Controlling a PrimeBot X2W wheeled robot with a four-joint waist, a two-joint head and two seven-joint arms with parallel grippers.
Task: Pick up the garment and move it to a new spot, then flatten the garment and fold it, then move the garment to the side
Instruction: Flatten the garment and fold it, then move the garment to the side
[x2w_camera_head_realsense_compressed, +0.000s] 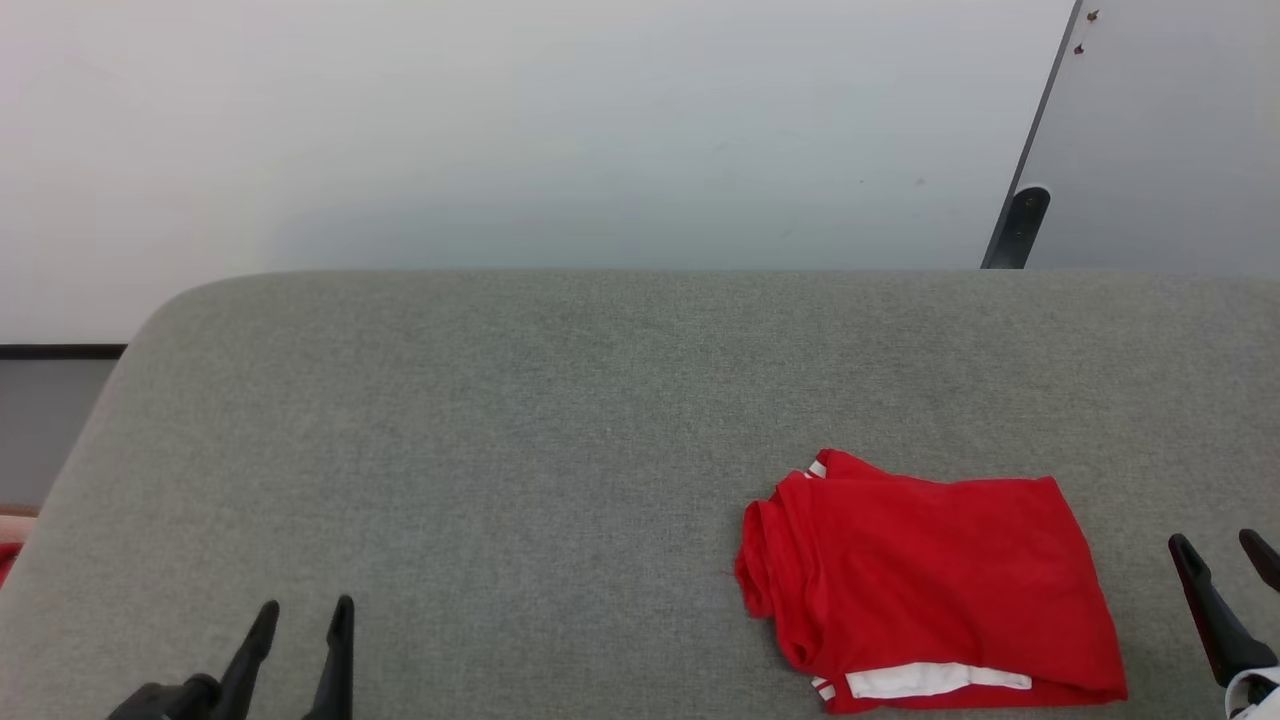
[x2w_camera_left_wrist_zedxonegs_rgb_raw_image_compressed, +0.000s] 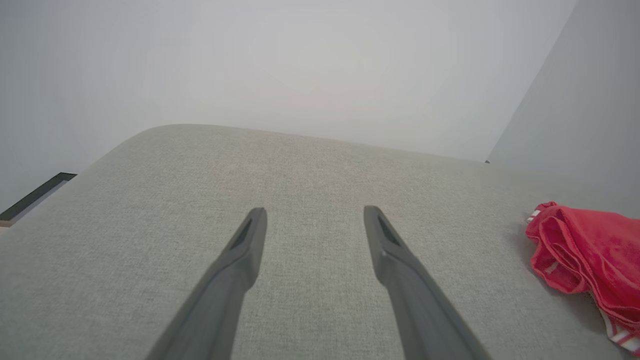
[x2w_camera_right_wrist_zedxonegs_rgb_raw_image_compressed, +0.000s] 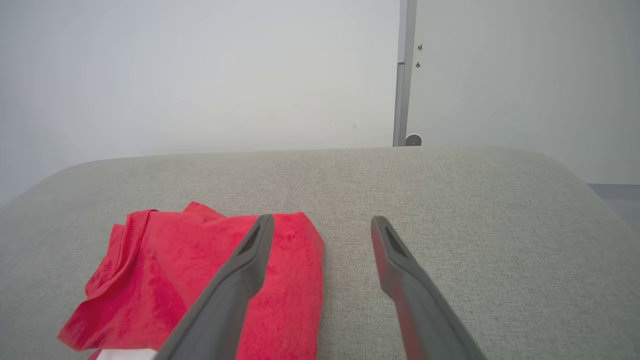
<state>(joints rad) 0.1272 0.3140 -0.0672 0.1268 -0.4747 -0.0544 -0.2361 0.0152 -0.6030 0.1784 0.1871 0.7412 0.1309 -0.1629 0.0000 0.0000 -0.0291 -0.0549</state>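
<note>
Garment (x2w_camera_head_realsense_compressed: 940, 585) lay folded at the frame's lower right; left gripper (x2w_camera_head_realsense_compressed: 306, 603) and right gripper (x2w_camera_head_realsense_compressed: 1213, 537), jaws wide and empty, risked undoing the fold by snagging one layer.

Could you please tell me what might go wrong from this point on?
1. The right jaws stand open close beside the folded shirt; a sideways swing could catch it and undo the fold.
2. The shirt's left edge is bunched in loose layers, so a nudge there might open it.
</note>
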